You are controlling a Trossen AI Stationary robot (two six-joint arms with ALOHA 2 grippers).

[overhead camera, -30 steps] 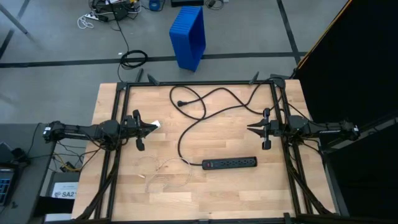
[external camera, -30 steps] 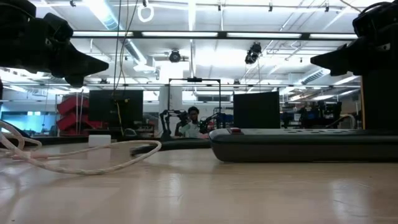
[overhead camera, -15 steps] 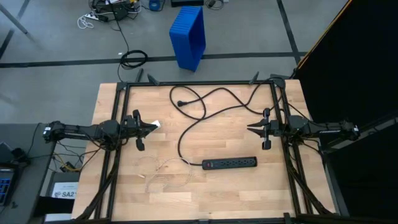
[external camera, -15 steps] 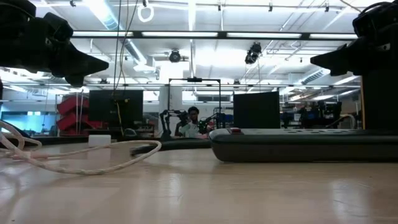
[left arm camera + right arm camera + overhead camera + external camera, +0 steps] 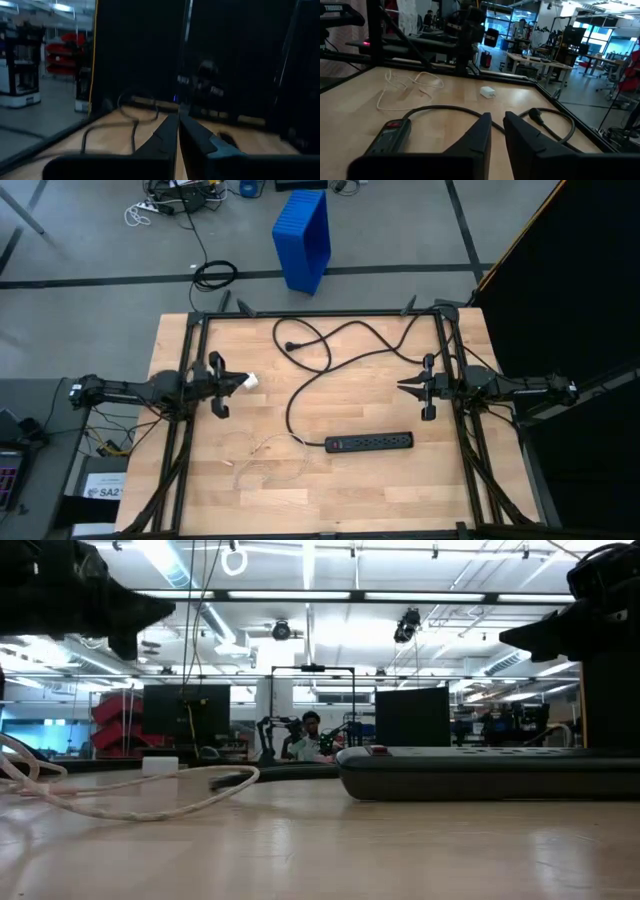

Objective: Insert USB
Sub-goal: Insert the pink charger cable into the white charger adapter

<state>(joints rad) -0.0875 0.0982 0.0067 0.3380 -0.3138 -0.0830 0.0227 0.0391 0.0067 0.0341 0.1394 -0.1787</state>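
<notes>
USB (image 5: 262, 455) plug — too small to tell | left wrist view — blurred

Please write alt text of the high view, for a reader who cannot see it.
Seen from above, a wooden table holds a black power strip with its long black cord and a thin pale USB cable looped beside it. The left gripper and right gripper hover at opposite sides, holding nothing.
</notes>
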